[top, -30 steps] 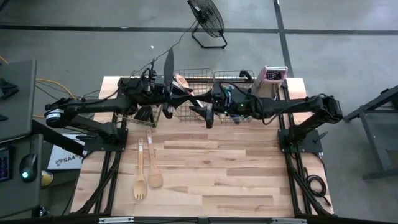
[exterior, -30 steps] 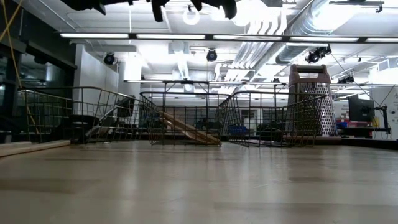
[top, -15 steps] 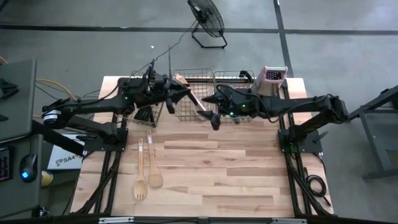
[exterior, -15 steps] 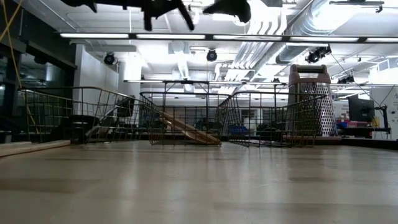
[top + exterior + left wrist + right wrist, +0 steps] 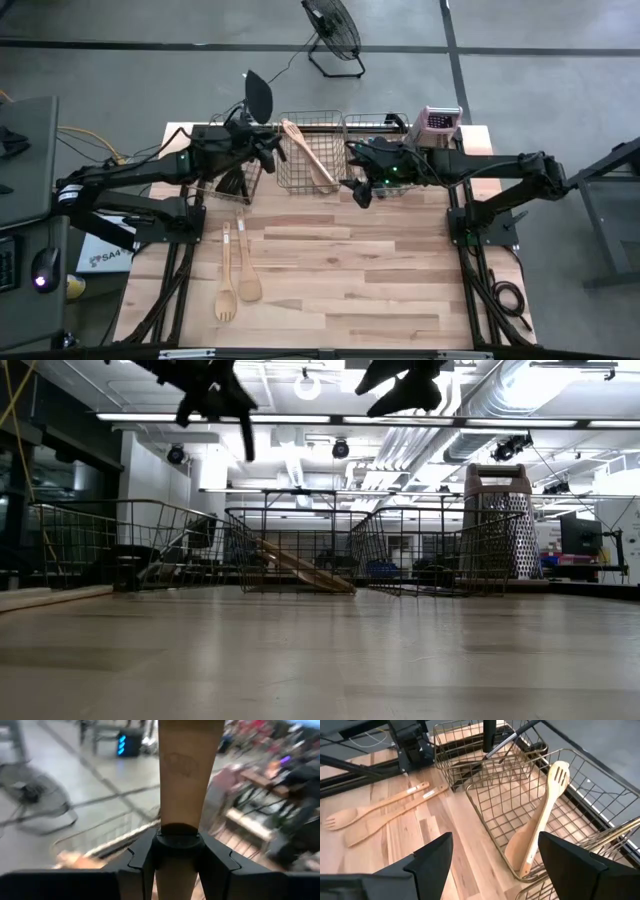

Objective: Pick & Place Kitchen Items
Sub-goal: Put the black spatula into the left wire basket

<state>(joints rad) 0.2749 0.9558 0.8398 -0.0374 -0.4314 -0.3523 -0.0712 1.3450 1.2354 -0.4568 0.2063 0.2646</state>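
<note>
High view: left hand (image 5: 262, 148) grips spatula (image 5: 258, 97), blade outward; right hand (image 5: 357, 187) wide.

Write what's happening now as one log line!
left gripper: shut on spatula | right gripper: open, empty | middle basket: slotted wooden spoon

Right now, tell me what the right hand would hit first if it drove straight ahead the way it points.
Probably the middle wire basket: the open right hand aims at its near rim, with the slotted wooden spatula lying just behind. Depth is hard to judge.
</note>
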